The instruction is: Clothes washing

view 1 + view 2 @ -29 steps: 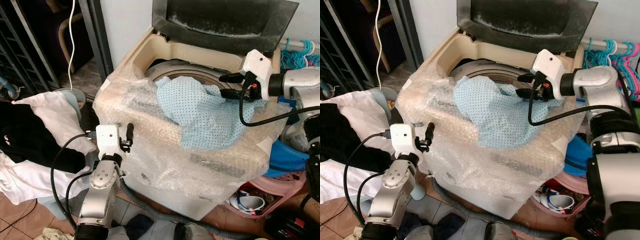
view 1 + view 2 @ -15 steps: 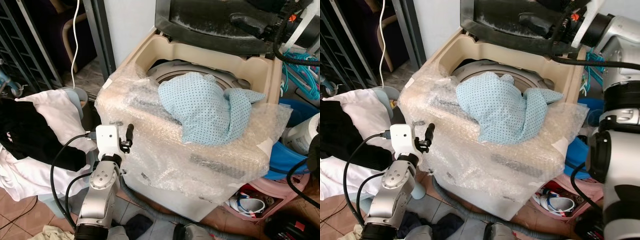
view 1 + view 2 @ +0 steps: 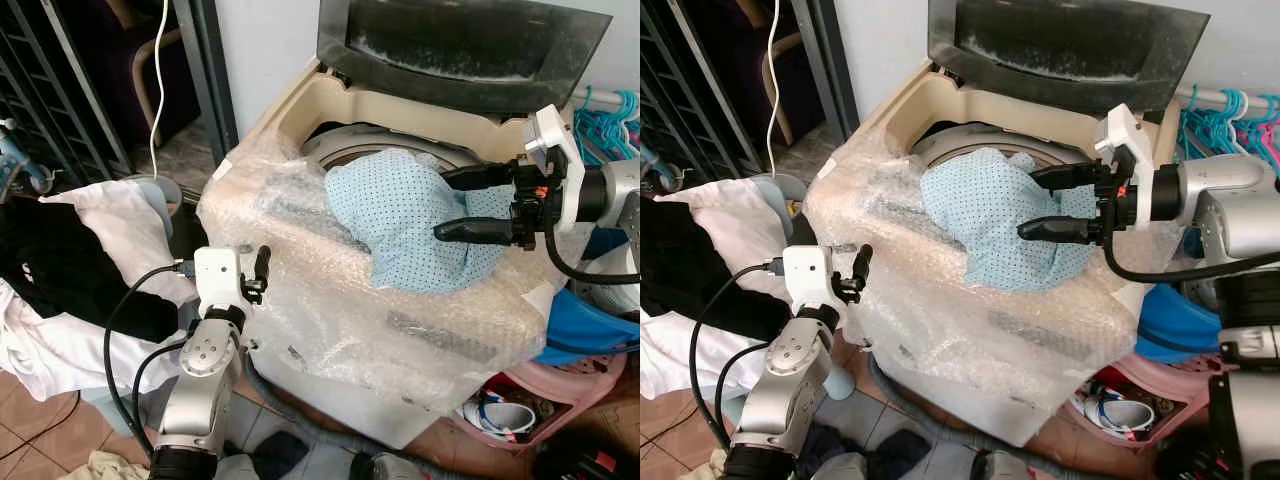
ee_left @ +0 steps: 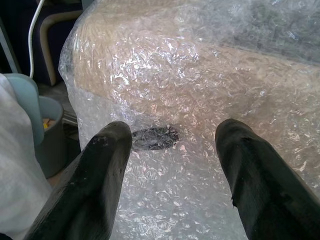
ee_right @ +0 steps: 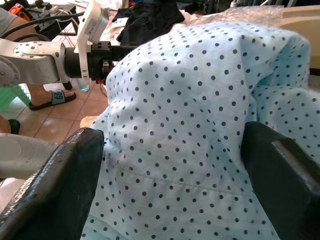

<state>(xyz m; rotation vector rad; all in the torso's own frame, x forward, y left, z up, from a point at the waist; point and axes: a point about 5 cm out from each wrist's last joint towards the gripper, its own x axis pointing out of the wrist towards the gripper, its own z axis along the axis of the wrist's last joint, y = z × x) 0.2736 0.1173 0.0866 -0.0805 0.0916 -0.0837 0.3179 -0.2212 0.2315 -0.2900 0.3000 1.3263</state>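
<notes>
A light blue dotted garment lies bunched on the front rim of an open top-loading washing machine wrapped in bubble wrap. My right gripper reaches in from the right, open, its two black fingers spread over the right side of the garment; the right wrist view shows the dotted cloth between them. My left gripper is open, held low beside the machine's left front corner, facing the bubble wrap with nothing between its fingers.
A pile of white and black clothes lies at the left. Teal hangers hang at the right, above a blue tub and a pink basin. A metal rack stands at the back left. A person's sandalled foot stands nearby.
My right arm has come down from the raised lid and now has its open fingers spread over the garment's right side. The left arm has stayed put.
</notes>
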